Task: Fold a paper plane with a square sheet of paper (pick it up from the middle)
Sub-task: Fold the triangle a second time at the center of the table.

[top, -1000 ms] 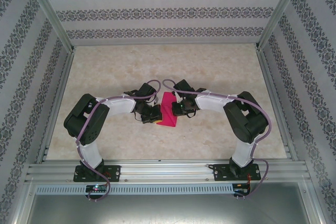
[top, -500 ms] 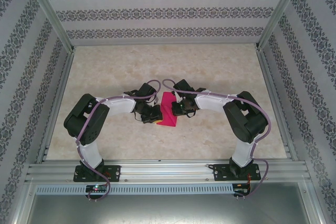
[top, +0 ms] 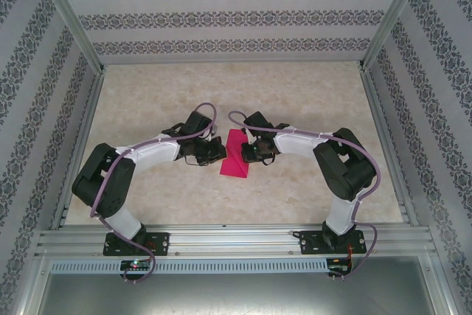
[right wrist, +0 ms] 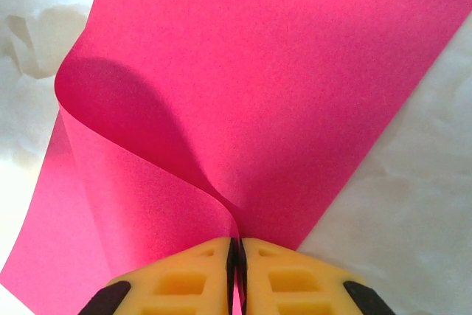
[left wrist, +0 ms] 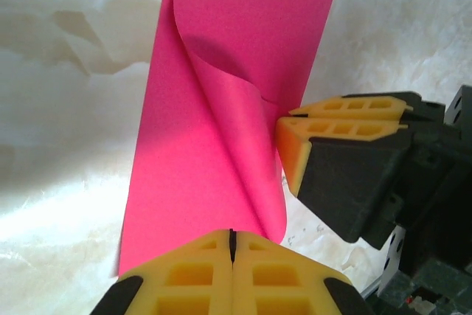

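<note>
The square sheet of paper (top: 234,160) is magenta-pink and lies doubled over into a narrow strip at the table's middle, between both grippers. My right gripper (top: 247,151) is slightly open at its right edge, where a loose flap curls up (right wrist: 147,182); pink paper shows between the yellow fingertips of the right gripper (right wrist: 237,244). In the left wrist view the paper (left wrist: 214,130) runs away from my left gripper (left wrist: 231,235), which is shut at its near edge with no paper showing in the slit. The right gripper's fingers (left wrist: 302,145) straddle the fold there. My left gripper (top: 219,154) sits at the strip's left edge.
The marble-patterned table (top: 310,101) stretches bare behind and beside the arms. Aluminium frame rails (top: 236,240) run along the near edge and up the sides, with patterned walls (top: 236,20) all round.
The left arm has swung: its elbow dropped to the left and its gripper slid from the paper's near-left corner up along the left edge. The right arm and the paper stayed put.
</note>
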{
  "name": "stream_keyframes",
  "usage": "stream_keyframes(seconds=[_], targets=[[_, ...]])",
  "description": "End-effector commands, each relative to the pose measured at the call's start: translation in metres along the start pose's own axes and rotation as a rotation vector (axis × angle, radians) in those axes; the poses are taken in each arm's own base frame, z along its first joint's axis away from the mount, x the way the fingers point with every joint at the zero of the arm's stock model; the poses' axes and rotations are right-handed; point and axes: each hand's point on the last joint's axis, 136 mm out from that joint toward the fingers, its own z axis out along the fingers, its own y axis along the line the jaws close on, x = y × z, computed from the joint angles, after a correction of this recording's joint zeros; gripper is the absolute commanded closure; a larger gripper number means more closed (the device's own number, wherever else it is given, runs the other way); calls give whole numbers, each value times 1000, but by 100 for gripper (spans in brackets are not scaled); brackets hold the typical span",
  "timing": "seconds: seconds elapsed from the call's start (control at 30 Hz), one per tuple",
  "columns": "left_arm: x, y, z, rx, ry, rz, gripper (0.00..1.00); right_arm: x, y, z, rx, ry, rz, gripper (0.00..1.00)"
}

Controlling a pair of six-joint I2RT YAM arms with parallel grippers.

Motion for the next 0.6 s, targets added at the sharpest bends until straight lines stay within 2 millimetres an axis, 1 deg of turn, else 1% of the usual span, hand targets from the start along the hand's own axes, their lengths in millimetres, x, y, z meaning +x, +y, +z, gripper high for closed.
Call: stream_keyframes(seconds=[0.0, 0.07, 0.13, 0.33, 0.57], targets=[[-15, -14, 8, 106, -19, -60, 96, 10, -11, 11, 30, 42, 11, 86], [-19, -22, 13, 152, -19, -73, 96, 10, -11, 11, 26, 42, 10, 86], [-23, -26, 18, 176, -18, -86, 97, 10, -11, 11, 28, 41, 11, 86], [-25, -29, 32, 228, 8, -121, 96, 10, -12, 11, 29, 40, 12, 86], [-24, -23, 43, 218, 35, -136, 96, 12, -13, 12, 29, 43, 14, 86]])
